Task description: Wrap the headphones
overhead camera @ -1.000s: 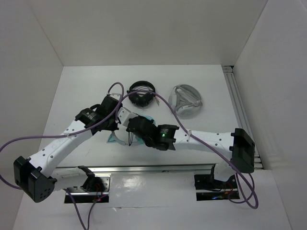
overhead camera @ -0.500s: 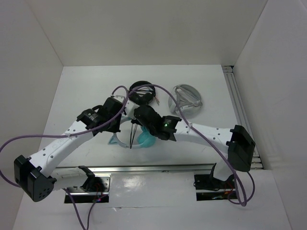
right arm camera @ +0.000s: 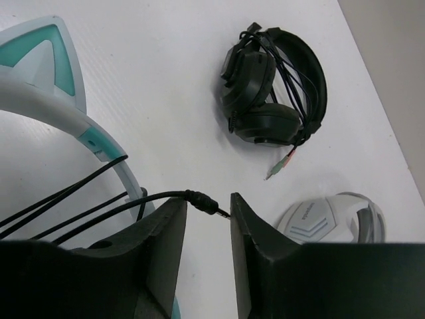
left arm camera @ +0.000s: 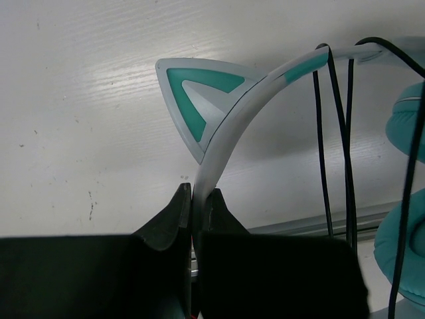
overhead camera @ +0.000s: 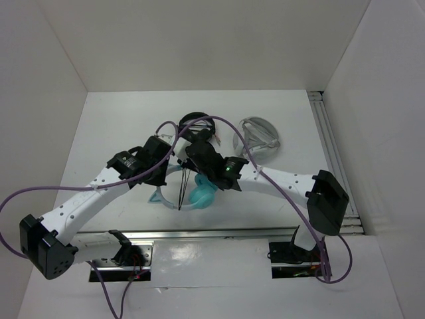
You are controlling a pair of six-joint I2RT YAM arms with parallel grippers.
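Observation:
The headphones [overhead camera: 201, 195] hang with a teal ear cup low over the table. My left gripper [left arm camera: 197, 199] is shut on the pale headband [left arm camera: 229, 119] just below a cat ear [left arm camera: 192, 100]. Several strands of the thin black cable [left arm camera: 332, 133] are looped over the headband. In the right wrist view my right gripper [right arm camera: 208, 203] stands open. The cable's plug [right arm camera: 202, 199] lies across the gap at its fingertips, its metal tip touching the right finger [right arm camera: 249, 219]. From above, the right gripper [overhead camera: 192, 156] sits close beside the left gripper [overhead camera: 166, 169].
Smaller black headphones [overhead camera: 197, 129] lie just beyond both grippers, and grey-white headphones [overhead camera: 257, 139] lie to their right. White walls close the table on three sides. A metal rail [overhead camera: 199, 234] runs along the near edge.
My right gripper has carried the cable end down and away over the headband, then spread its jaws wider. The teal ear cup swung lower. The left gripper kept its hold.

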